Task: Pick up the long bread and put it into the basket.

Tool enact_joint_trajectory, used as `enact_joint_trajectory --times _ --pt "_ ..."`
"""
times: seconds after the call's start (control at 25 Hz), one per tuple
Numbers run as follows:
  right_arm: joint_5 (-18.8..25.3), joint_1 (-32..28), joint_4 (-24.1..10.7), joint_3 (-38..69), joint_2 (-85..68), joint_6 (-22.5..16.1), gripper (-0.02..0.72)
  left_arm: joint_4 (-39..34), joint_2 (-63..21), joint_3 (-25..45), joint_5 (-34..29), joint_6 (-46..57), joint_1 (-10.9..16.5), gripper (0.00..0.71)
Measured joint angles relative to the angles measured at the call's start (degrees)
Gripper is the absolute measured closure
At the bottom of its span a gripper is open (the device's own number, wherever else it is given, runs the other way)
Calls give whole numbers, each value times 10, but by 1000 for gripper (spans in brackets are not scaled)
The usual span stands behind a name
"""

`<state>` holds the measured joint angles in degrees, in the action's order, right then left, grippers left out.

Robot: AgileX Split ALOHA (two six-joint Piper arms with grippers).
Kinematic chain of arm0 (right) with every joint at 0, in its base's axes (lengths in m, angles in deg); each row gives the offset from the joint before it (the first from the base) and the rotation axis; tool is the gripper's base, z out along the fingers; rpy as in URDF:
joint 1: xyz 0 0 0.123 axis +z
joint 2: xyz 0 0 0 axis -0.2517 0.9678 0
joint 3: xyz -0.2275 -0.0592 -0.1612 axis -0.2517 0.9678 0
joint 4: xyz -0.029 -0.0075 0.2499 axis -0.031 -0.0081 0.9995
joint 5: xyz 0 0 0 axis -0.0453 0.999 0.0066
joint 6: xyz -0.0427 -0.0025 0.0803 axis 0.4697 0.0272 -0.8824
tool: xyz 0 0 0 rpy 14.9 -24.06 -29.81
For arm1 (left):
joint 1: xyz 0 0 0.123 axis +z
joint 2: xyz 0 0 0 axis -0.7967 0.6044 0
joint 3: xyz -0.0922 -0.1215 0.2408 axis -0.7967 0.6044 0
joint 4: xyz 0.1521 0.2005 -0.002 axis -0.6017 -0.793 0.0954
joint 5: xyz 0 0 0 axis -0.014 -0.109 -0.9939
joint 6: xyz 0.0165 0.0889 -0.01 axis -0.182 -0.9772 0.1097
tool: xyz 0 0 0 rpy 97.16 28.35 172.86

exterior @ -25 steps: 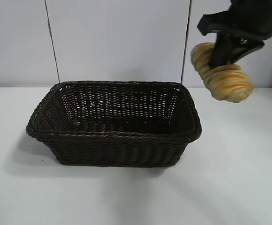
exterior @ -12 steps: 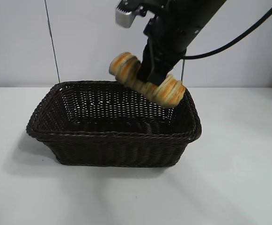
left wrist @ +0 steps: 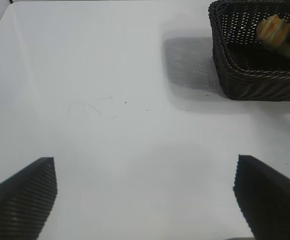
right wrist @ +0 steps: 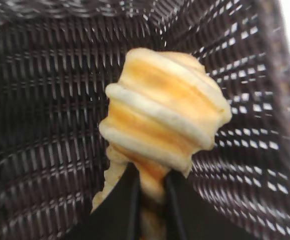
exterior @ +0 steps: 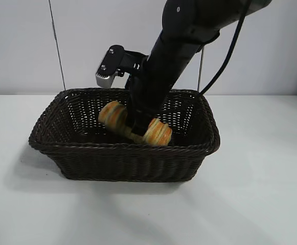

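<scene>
The long bread [exterior: 115,116], a tan ridged loaf with orange stripes, hangs low inside the dark woven basket [exterior: 122,161]. My right gripper [exterior: 137,127] reaches down into the basket from above and is shut on the loaf's middle; its black fingers [right wrist: 127,200] pinch the bread [right wrist: 159,120] between them over the wicker floor [right wrist: 45,100]. My left gripper [left wrist: 145,175] stands open above bare table, well away from the basket [left wrist: 254,82], where the bread [left wrist: 274,30] shows inside.
The white table [exterior: 260,194] surrounds the basket on all sides. Two thin vertical cables [exterior: 56,46] run along the pale back wall.
The right arm carried the bread from high at the right, leftward over the basket's rim, then down into the basket. The left gripper has stayed still.
</scene>
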<state>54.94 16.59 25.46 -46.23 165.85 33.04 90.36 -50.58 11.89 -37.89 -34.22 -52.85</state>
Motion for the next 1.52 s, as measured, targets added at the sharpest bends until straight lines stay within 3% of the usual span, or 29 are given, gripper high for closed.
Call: enact_joint_trajectory --times 0.08,0.2,0.32,0.4,0.52,0.68,0.88,1.04,1.28,1.52 --pt "-2 0 11 -3 0 0 431 0 0 0 0 0 0 16" --pt "-2 0 18 -3 0 0 142 0 0 0 0 0 0 16" --pt "1 0 20 -3 -3 -11 41 0 0 0 0 0 0 16" --pt "4 0 20 -3 -11 -36 23 0 0 0 0 0 0 16" --pt "4 0 10 -3 -39 -106 16 0 0 0 0 0 0 16" --pt "26 0 -43 -21 -90 -256 13 0 0 0 0 0 0 16" --pt "138 -8 -140 -127 -109 -475 10 0 0 0 0 0 0 16" --pt "230 -29 -179 -218 -109 -578 9 0 0 0 0 0 0 15" --pt "323 -98 -184 -317 -109 -635 9 0 0 0 0 0 0 15" --pt "390 -201 -184 -332 -111 -639 9 0 0 0 0 0 0 15"
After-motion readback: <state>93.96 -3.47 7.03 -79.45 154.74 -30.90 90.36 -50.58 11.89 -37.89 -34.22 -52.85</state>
